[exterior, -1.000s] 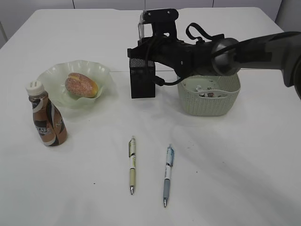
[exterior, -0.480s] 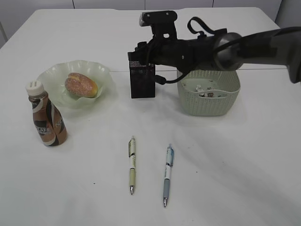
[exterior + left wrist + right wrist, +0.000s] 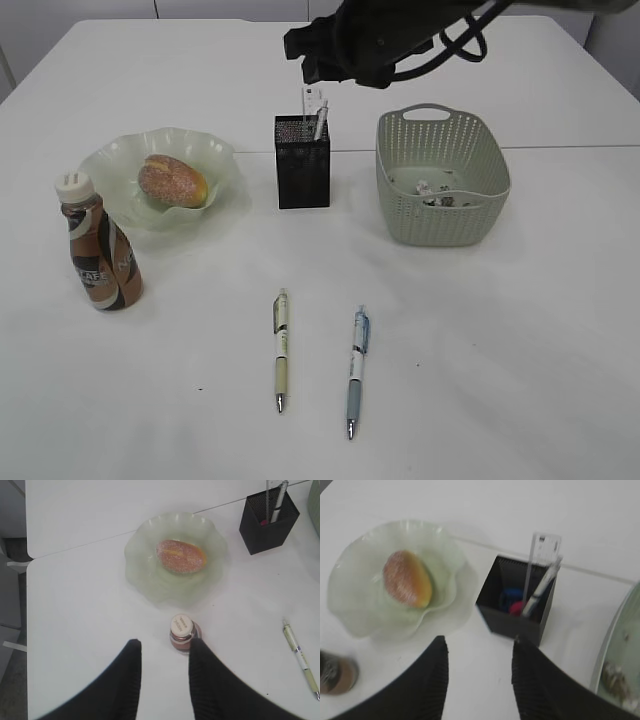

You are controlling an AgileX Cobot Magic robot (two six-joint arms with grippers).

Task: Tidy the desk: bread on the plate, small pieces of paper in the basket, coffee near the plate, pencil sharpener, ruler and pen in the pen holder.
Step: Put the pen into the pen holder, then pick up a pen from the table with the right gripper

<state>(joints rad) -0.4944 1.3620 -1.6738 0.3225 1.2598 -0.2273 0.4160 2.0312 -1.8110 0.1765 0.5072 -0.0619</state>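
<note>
Exterior view: the pen holder (image 3: 302, 162) is standing at upper centre, the ruler (image 3: 311, 102) and a pen (image 3: 320, 118) poking upright from it (tips hidden inside). The right gripper (image 3: 479, 655) is hanging empty above it, jaws apart; the left gripper (image 3: 164, 652) is gaping empty over the coffee (image 3: 182, 632).

Exterior view: from chest height at the near edge of the desk (image 3: 480, 380), slanting down toward its far edge. Left wrist view: high above the left part, facing down. Right wrist view: closer, blurred, angled down. Shared by all three: plate (image 3: 105, 160) (image 3: 145, 572) (image 3: 350, 605), pen holder (image 3: 302, 165) (image 3: 267, 522) (image 3: 512, 617).
</note>
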